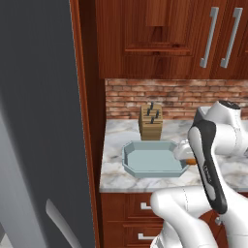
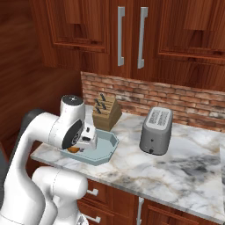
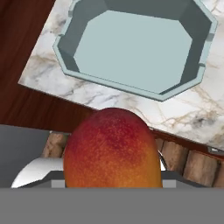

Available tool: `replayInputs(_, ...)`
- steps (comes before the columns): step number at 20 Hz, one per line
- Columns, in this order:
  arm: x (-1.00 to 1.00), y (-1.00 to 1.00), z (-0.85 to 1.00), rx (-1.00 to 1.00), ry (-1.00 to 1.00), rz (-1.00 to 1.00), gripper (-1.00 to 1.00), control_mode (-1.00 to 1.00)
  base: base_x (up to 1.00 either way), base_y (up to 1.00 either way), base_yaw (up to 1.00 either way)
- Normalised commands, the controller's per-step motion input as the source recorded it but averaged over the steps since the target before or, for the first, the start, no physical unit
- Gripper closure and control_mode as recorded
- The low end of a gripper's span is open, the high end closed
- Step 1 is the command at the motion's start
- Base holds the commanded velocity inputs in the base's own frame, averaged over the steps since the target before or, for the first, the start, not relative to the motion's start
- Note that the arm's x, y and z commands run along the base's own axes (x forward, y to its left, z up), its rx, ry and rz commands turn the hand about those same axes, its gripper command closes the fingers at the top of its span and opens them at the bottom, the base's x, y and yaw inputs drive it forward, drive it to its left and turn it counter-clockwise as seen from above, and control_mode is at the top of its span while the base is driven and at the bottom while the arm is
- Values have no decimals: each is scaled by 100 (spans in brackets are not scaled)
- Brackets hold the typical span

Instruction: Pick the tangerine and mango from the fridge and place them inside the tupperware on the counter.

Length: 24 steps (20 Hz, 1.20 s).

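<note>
My gripper (image 1: 187, 156) is shut on the mango (image 3: 111, 151), a red-orange mottled fruit that looms large at the bottom of the hand view. A sliver of the mango (image 2: 73, 150) shows under the hand (image 2: 84, 141). The hand hangs at the right rim of the tupperware (image 1: 152, 161), a shallow pale teal container standing empty on the marbled counter (image 1: 116, 140). In the hand view the tupperware (image 3: 135, 48) lies just beyond the fruit. The grey fridge door (image 1: 38, 145) rises at the left. The tangerine is out of view.
A wooden knife block (image 1: 150, 121) stands behind the tupperware against the brick wall. A silver toaster (image 2: 156, 130) sits further right on the counter. Reddish-brown wall cabinets (image 2: 127, 35) hang above, with drawers (image 1: 126, 218) below the counter edge.
</note>
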Motion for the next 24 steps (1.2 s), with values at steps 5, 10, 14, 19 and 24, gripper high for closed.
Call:
replayInputs(5, 46, -3, -21, 0, 15, 26, 100, -100, 0, 0, 0)
replayInputs(10, 62, 2, -22, -1, 18, 4, 100, -100, 0, 0, 0)
replayInputs(14, 66, 0, -28, 0, 9, 0, 100, -100, 0, 0, 0)
replayInputs(19, 55, 0, -49, -1, -1, 0, 100, -100, 0, 0, 0)
replayInputs(24, 46, 0, -57, -4, -2, 0, 100, -100, 0, 0, 0)
